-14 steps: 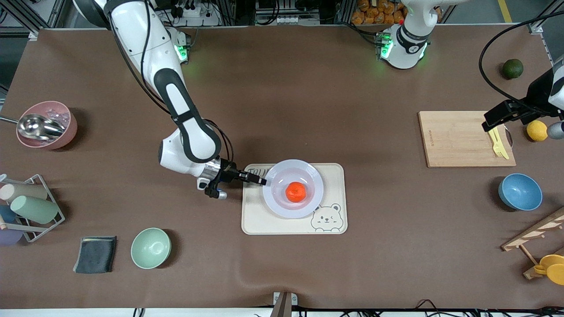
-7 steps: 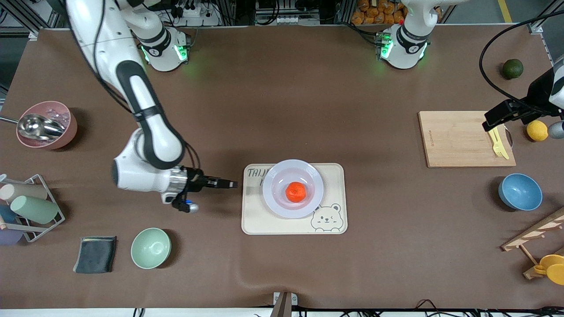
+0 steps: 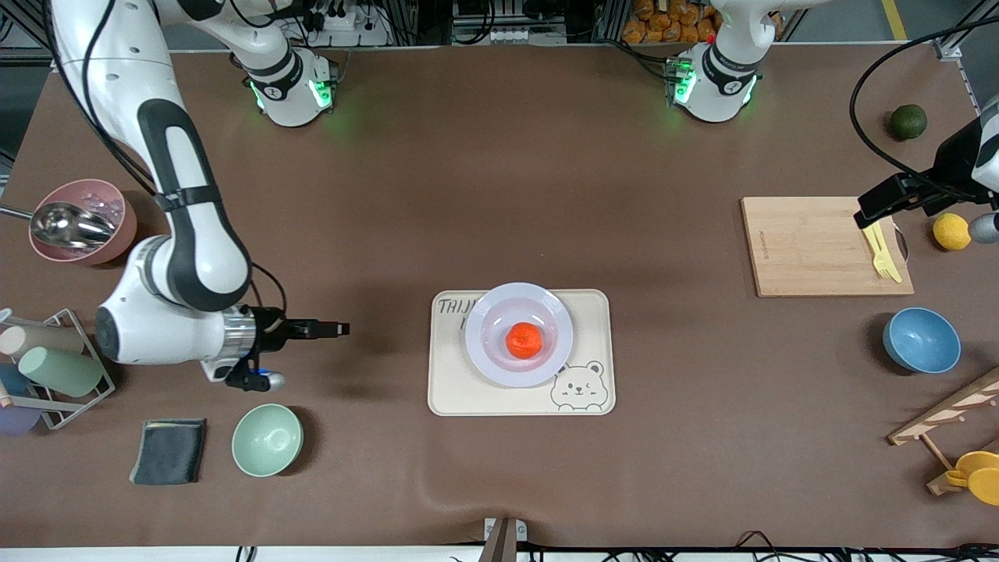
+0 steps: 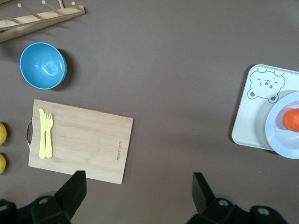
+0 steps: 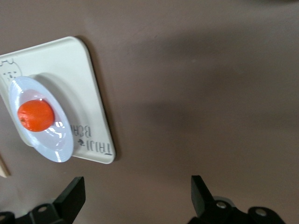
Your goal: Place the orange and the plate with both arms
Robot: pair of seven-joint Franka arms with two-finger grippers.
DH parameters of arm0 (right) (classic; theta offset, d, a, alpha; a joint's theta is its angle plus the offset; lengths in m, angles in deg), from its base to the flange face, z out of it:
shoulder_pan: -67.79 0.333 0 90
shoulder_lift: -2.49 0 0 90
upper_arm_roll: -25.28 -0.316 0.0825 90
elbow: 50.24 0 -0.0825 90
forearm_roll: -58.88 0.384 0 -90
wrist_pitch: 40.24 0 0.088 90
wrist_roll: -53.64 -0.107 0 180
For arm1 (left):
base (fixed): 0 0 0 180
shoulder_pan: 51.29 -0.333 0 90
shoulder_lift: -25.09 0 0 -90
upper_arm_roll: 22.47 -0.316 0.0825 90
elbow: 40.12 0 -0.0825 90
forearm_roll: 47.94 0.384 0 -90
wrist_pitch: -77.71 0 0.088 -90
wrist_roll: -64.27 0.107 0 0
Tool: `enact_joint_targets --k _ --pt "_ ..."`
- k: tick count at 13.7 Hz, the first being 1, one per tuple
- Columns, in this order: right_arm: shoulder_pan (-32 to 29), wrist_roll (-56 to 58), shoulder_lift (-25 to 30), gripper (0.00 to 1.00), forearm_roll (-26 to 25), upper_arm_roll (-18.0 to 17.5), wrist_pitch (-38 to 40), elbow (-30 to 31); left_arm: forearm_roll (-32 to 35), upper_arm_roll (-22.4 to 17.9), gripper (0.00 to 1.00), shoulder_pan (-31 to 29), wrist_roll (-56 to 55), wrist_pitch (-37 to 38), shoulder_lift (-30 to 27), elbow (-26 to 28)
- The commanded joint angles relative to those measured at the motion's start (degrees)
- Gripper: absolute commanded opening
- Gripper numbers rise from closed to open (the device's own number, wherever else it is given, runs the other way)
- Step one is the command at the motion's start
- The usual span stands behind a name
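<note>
Pink bowl (image 3: 84, 221) with a metal scoop (image 3: 66, 224) stands at the right arm's end of the bench (image 3: 499, 179). Nearer the camera at that end: a wire rack (image 3: 62, 367) of cups, a dark cloth (image 3: 168, 450), a green bowl (image 3: 267, 439)

Right pincer (image 3: 340, 329) hangs over bare bench between the green bowl and the tray (image 3: 521, 394), well apart from the tray. Its fingers (image 5: 70, 198) stand wide apart with nothing between them

Tray lies mid-bench. The plate (image 3: 519, 334) sits on the tray, on the half away from the bear print. The orange (image 3: 524, 340) rests in the middle of the plate; nothing else touches either

Cutting board (image 3: 826, 247) lies toward the left arm's end, with a yellow fork (image 3: 883, 254) on it near one edge. Left pincer (image 3: 866, 217) is over that edge of the board; its fingers (image 4: 72, 189) are spread wide and empty. A lemon (image 3: 951, 232) lies just beside the board, a dark green fruit (image 3: 908, 122) farther from the camera, a blue bowl (image 3: 921, 340) nearer
</note>
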Motion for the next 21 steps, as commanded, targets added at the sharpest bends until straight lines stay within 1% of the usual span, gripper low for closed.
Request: enact_joint_targets --k 1,3,4,5,6,8,10,12,13,14,15,16,19,20,21 --pt "-2.06 -1.16 -0.06 1.0 -8.29 -1.09 5.14 -4.28 -0.22 -0.02 1.0 -0.14 0.94 0.94 -0.99 0.2" --pt "-2.93 -0.72 2.12 1.0 -15.49 -1.17 5.85 -4.91 -0.22 -0.02 1.0 -0.14 0.94 1.11 -1.07 0.2" --pt "-4.16 2.42 2.83 1.0 -20.66 -1.7 6.47 -5.0 -0.22 -0.02 1.0 -0.14 0.94 1.2 -1.25 0.37" --pt "-5.3 6.45 3.54 1.0 -22.71 -2.31 6.65 -5.43 -0.22 -0.02 1.0 -0.14 1.2 1.11 -1.6 0.38" --pt "-6.7 9.62 5.2 1.0 -22.73 -2.84 7.17 -5.52 -0.3 -0.1 1.0 -0.23 1.2 1.11 -1.6 0.38" --pt "-6.81 9.74 9.76 1.0 -23.26 -3.02 9.27 -5.35 -0.3 -0.19 1.0 -0.23 1.2 1.2 -1.69 0.55" --pt "-7.25 10.0 13.02 1.0 -23.43 -3.72 12.79 -5.44 -0.3 -0.46 1.0 -0.23 1.29 1.81 -1.78 0.47" --pt "-8.2 8.87 17.93 1.0 -27.19 -7.13 15.42 -4.91 -0.22 -0.54 1.0 -0.23 1.29 2.17 -2.13 0.38" --pt "-10.39 6.43 19.78 1.0 -27.21 -8.98 18.14 -5.0 -0.22 -0.54 1.0 -0.23 1.29 2.17 -2.13 0.46" --pt "-13.63 4.75 21.11 1.0 -27.21 -11.7 20.34 -5.26 -0.22 -0.54 1.0 -0.23 1.29 2.17 -2.13 0.38" --pt "-16.88 4.73 23.03 1.0 -27.65 -14.94 21.4 -5.09 -0.22 -0.54 1.0 -0.23 1.29 2.17 -2.13 0.38" --pt "-18.22 4.47 24.79 1.0 -27.74 -16.63 21.59 -4.65 -0.22 -0.54 1.0 -0.23 1.29 2.17 -2.13 0.46" --pt "-19.11 1.49 30.15 1.0 -27.92 -16.73 21.33 -0.36 -0.22 -0.63 1.0 -0.23 1.38 2.17 -2.13 0.55" --pt "-20.68 1.48 31.48 1.0 -27.92 -16.73 20.8 1.66 -0.22 -0.63 1.0 -0.31 1.38 2.17 -2.13 0.55" --pt "-21.74 1.39 31.84 1.0 -27.92 -16.47 20.63 2.38 -0.22 -0.63 1.0 -0.32 1.38 2.17 -2.13 0.64"
